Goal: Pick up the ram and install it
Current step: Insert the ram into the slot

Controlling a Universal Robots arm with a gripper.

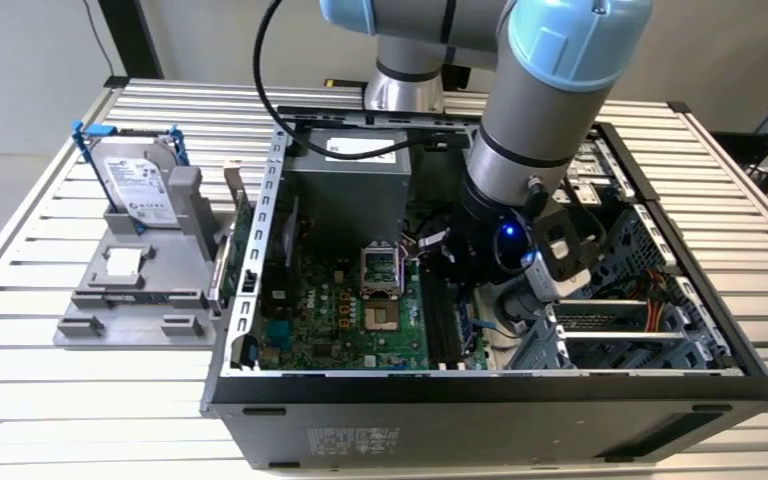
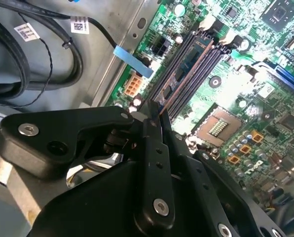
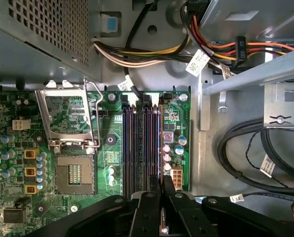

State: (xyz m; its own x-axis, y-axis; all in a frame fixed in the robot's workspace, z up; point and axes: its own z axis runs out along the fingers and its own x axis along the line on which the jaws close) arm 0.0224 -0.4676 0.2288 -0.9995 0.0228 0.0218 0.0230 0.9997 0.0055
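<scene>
My gripper (image 2: 154, 111) is down inside the open computer case (image 1: 491, 395), over the long black memory slots (image 3: 137, 148) of the green motherboard (image 1: 344, 310). Its two black fingers (image 3: 169, 186) are pressed together on a thin board held on edge, the ram (image 2: 191, 57). The ram's dark face with black chips runs away from the fingertips along the slot nearest the case wall. Whether it is seated in that slot I cannot tell. In the exterior view the arm's wrist (image 1: 504, 250) covers the gripper.
The empty CPU socket (image 3: 70, 173) with its raised metal frame lies beside the slots. Cable bundles (image 3: 265, 148) and a drive cage (image 1: 624, 330) crowd the other side. A silver hard drive in a blue frame (image 1: 137, 185) stands on a grey fixture (image 1: 131, 300) at the exterior view's left.
</scene>
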